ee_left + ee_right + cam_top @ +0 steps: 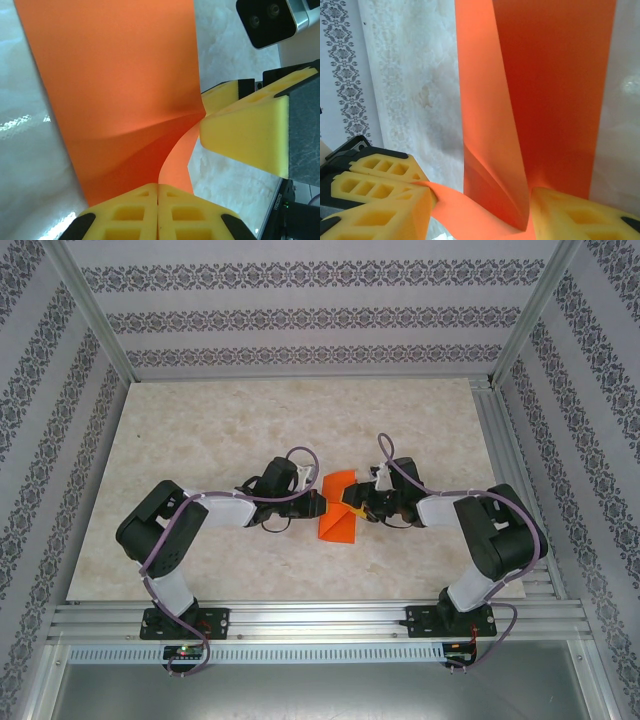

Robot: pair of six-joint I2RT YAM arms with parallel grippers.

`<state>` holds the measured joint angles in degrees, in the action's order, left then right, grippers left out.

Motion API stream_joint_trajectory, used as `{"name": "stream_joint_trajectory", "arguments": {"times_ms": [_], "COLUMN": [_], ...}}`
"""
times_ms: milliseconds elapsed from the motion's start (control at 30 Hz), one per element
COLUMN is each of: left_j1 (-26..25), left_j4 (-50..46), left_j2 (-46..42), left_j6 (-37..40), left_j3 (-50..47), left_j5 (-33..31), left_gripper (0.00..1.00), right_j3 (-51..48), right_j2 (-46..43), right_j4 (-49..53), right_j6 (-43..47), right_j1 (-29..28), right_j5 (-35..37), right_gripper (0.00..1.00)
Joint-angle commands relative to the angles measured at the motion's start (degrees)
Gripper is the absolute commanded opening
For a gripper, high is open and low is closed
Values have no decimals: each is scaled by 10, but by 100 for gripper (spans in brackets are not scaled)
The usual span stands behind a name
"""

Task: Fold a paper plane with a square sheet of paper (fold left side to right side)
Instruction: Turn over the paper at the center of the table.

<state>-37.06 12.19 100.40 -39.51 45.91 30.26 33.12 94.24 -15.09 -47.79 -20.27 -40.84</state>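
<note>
Patterned walls [300, 310] and a metal frame [92, 315] are set around the pale marbled surface [200, 440]. Near its middle, slightly toward the near edge, the square sheet of paper [338, 525] is found partly folded, with one flap raised off the surface. Its left edge is pinched by the left hand [158, 189], whose pads are pressed together on the paper. The right hand [480, 210] is seen spread, with one finger set on either side of the raised flap and no firm pinch shown.

A skewed crease or a tear is judged the main risk, should the lower layer be dragged along with the flap or the hands be pulled against each other. The hands are placed just beside each other, so each is counted as the other's obstacle and a knock could be caused.
</note>
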Motion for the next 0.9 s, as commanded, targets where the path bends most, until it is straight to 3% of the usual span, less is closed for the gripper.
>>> {"name": "stream_joint_trajectory", "arguments": {"times_ms": [0, 300, 467, 667, 867], "left_j1": [11, 12, 15, 37, 64], "left_j4": [-1, -10, -11, -48, -97], "left_j2": [-13, -12, -13, -76, -208], "left_j6": [1, 3, 0, 8, 2], "left_j3": [-8, -8, -9, -26, -59], "left_j5": [-11, -22, -24, -42, -62], "left_gripper": [10, 16, 31, 47, 80], "right_j3": [12, 17, 19, 24, 46], "right_j2": [-2, 7, 4, -35, -102], "right_j4": [-12, -43, -26, 21, 32], "right_j6": [1, -27, -24, -6, -15], "right_j1": [-3, -16, -17, -6, 22], "right_j5": [-1, 1, -3, 8, -7], "right_gripper": [55, 34, 13, 3, 0]}}
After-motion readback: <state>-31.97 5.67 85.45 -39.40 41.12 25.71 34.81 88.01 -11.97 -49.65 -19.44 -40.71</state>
